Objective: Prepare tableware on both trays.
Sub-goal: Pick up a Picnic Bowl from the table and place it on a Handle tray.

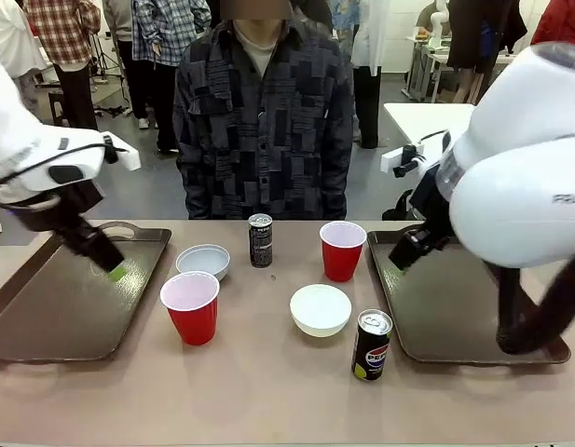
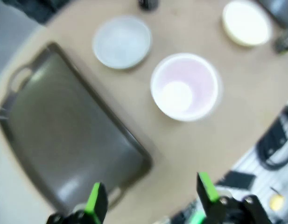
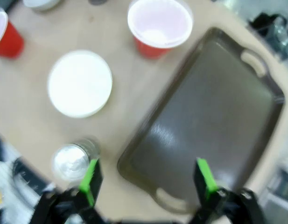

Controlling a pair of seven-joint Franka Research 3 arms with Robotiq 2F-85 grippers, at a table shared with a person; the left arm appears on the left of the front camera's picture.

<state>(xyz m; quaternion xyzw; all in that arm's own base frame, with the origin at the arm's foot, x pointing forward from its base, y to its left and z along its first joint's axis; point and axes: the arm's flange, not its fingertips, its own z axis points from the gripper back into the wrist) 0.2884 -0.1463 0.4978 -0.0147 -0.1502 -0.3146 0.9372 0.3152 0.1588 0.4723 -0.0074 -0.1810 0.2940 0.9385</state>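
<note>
1. The left gripper (image 2: 151, 198) hangs over the left tray (image 1: 63, 307). Its jaws stand wide apart and hold nothing.
2. The right gripper (image 3: 147, 179) hangs above the inner edge of the right tray (image 1: 455, 317). Its jaws are also spread wide, with nothing between them.
3. All the tableware stands on the table (image 1: 268, 400) between the trays, and none of it is on a tray. The far bowl (image 1: 203, 262) and the near red cup (image 1: 190, 307) are just beside the left tray. The far red cup (image 1: 342, 250) and the Pepsi can (image 1: 371, 345) are just beside the right tray. The slim black can (image 1: 260, 240) and the near bowl (image 1: 321, 309) are in the middle.
4. I judge that the task is at its beginning and the step in hand is the first pick. Each arm must go to a nearby piece, lower its open jaws around it and close gently. It then has to lift the piece over the raised rim.
5. The count is two trays, two red cups, two white bowls and two cans, so six pieces must be placed. One person (image 1: 264, 121) stands at the far side.
</note>
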